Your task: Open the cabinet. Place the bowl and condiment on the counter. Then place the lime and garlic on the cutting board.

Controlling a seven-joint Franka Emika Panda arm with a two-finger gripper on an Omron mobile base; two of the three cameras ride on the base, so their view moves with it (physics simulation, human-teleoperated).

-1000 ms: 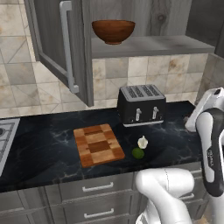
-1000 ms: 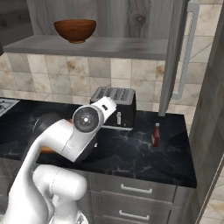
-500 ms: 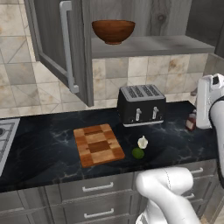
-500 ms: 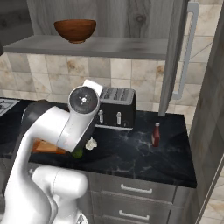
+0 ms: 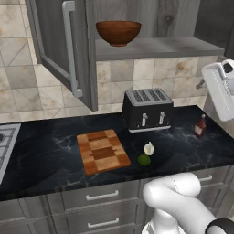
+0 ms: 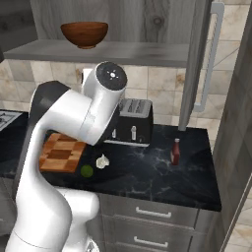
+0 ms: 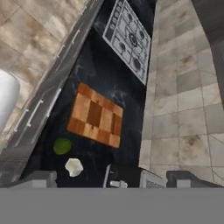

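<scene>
While jaws gape wide, toaster [image 5: 147,109] behind lime [image 5: 144,160] & garlic [image 5: 149,148], stove [image 7: 130,40] past cutting board [image 5: 103,151]

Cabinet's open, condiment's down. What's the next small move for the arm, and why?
Probably swing up toward the bowl: it sits on the shelf of the open cabinet, while the condiment already stands on the counter. The lime and garlic lie beside the cutting board, for later. The jaws stand open, holding nothing.
</scene>
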